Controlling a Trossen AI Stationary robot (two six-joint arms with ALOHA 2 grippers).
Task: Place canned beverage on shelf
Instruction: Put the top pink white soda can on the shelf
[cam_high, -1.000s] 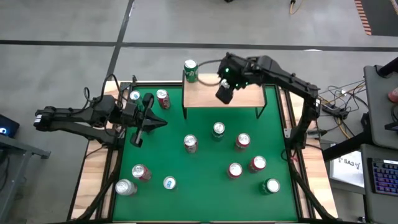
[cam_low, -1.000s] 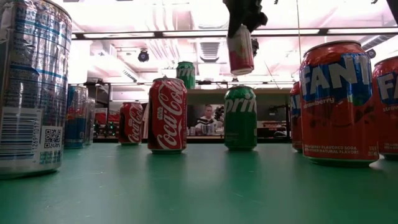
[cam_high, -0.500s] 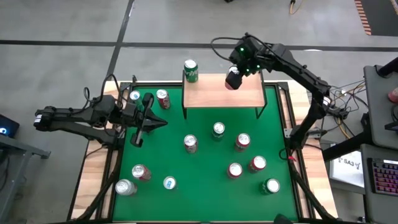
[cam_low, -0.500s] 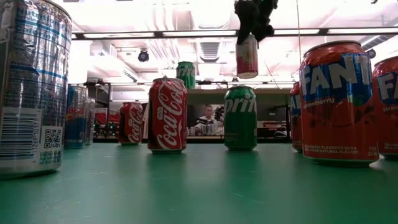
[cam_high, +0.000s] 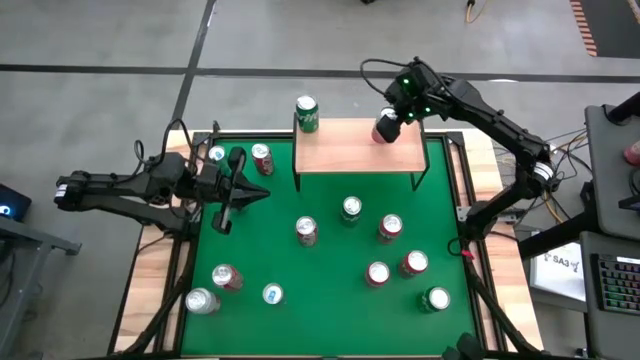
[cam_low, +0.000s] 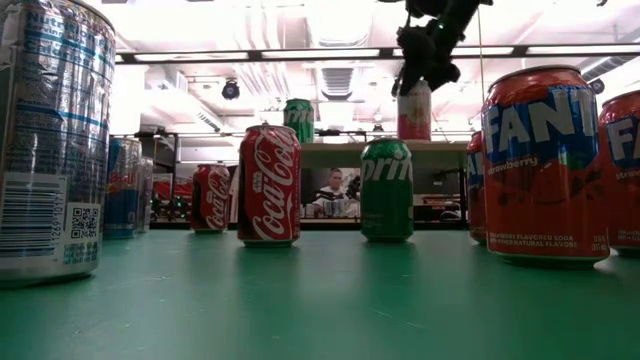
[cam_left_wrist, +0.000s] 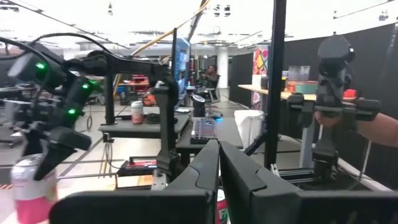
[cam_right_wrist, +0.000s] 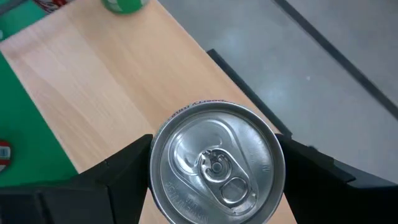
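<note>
Green felt covers the bench (cam_high: 330, 280), which carries a small shelf (cam_high: 340, 152) at its far edge, a light wooden board on thin black legs. Taking the shelf as the landmark: a green can (cam_high: 306, 113) stands on its far left corner, and the right hand (cam_high: 390, 122) hangs over its far right part, grasping a pink-and-red can (cam_high: 384, 130) by the sides. From the right wrist camera the silver lid (cam_right_wrist: 216, 163) sits between the two dark fingers (cam_right_wrist: 109, 177), above the wood near the board's edge. In the low view that can (cam_low: 414, 110) appears upright at board level; whether it touches the wood I cannot tell. In front of the shelf, many more cans stand scattered on the felt, among them a Sprite can (cam_low: 386, 189) and a Coca-Cola can (cam_low: 269, 185). Left of the shelf, the left hand (cam_high: 232, 196) waits clenched, holding nothing, beside two cans near the bench's left edge.
</note>
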